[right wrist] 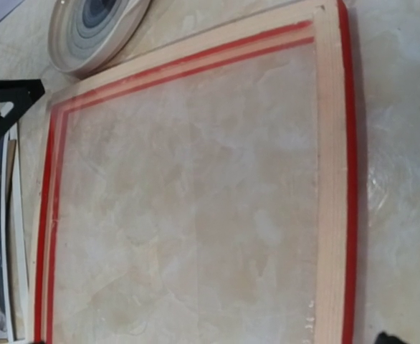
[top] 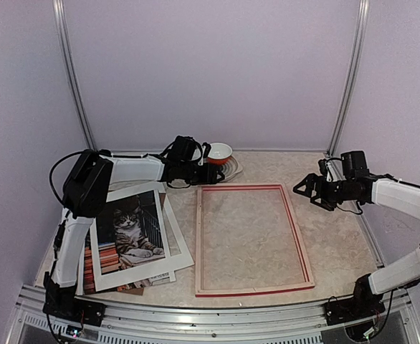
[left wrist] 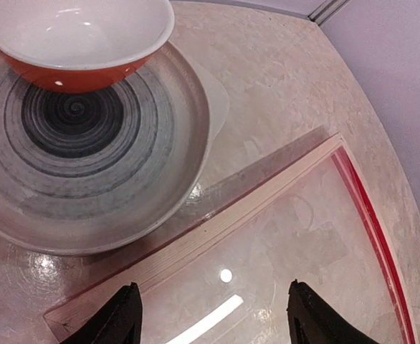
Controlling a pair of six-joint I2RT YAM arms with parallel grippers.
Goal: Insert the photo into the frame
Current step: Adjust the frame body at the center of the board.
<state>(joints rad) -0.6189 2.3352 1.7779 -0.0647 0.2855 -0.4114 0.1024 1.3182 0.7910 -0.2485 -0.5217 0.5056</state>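
The photo (top: 127,229): lies face up well left of the frame (top: 255,290), not yet in it, inside a loose, skewed stack. Shows mostly through the cut-out of a white mat (top: 175,240) laid over it, a strip of its reddish books poking out past the mat on the side away from the frame. Sits on what looks like a brown backing board (top: 127,289), judged from the corner peeking out at the near end. By that layering, needs the mat lifted or slid off before any grasp of the print alone.

Frame: rests flat on the surface (top: 339,236), pale wood back upward, red front downward, pane clear enough to show the marble pattern beneath; the right way up for loading from behind.

Left jaws: hover open and empty just over the frame's far-left corner, fingertips (left wrist: 117,319) apart above the pane, probably to steady or nudge that corner. Just past the frame's far rail there: a grey spiral plate (left wrist: 88,143) carrying an orange bowl (left wrist: 74,43), rim very close to the wood, touching or not cannot tell; a likely obstacle to any shifting of the frame.

Right jaws: spread wide, holding nothing, beside the frame's right rail near its far end, aimed toward it, likely waiting to brace that side
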